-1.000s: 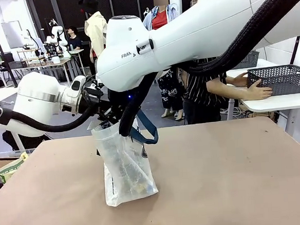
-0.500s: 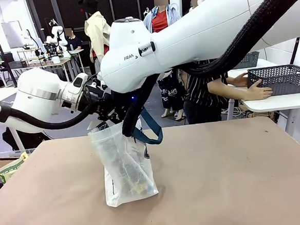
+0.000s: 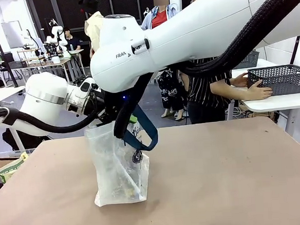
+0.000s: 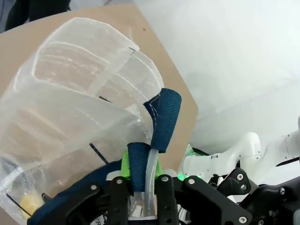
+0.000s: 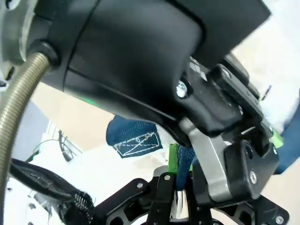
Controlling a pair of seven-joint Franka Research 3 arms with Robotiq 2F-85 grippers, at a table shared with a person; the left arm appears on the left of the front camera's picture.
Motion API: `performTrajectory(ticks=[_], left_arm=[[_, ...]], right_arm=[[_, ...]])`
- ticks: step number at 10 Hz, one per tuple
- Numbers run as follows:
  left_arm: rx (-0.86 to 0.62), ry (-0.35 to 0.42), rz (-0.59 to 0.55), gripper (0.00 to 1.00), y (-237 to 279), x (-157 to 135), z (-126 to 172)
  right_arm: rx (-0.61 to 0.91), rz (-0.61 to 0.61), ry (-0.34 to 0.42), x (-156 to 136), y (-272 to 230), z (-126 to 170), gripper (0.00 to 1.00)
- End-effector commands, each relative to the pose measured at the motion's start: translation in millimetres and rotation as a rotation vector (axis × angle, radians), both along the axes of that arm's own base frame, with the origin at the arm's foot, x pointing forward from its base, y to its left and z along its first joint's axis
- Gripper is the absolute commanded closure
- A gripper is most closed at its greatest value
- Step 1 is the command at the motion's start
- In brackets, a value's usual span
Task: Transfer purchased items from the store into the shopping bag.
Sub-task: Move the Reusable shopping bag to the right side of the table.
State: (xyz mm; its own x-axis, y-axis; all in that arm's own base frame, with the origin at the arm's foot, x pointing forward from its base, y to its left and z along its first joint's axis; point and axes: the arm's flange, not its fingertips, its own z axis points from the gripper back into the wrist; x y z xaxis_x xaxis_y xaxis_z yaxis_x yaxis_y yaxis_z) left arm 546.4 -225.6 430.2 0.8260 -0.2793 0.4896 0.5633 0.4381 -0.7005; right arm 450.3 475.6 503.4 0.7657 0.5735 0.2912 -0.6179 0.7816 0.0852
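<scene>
Since each tool pinches a dark blue handle [image 4: 159,123] of the shopping bag [image 3: 117,166], which stands near the left of the desk [image 3: 221,179], a hard pull might tip it.

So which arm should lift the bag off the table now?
Probably both together: the left gripper pinches one navy handle of the shopping bag, and the right gripper appears shut on the other.

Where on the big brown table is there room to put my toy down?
Right of the shopping bag, the table is bare to its right edge. A smaller bare patch lies left of the bag. It is crowded above the bag, where both arms meet.
</scene>
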Motion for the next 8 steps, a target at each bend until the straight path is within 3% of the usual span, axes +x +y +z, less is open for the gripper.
performTrajectory(ticks=[1, 8], left_arm=[[0.047, 0.015, -0.002, 1.0, -6.5, 3.0, -2.7], [0.033, 0.004, -0.001, 1.0, -0.6, 1.4, -3.4]], right_arm=[[0.014, -0.003, -0.035, -0.5, 4.1, 6.9, 1.0], [0.009, -0.041, -0.038, 0.6, 0.4, 8.7, 1.0]])
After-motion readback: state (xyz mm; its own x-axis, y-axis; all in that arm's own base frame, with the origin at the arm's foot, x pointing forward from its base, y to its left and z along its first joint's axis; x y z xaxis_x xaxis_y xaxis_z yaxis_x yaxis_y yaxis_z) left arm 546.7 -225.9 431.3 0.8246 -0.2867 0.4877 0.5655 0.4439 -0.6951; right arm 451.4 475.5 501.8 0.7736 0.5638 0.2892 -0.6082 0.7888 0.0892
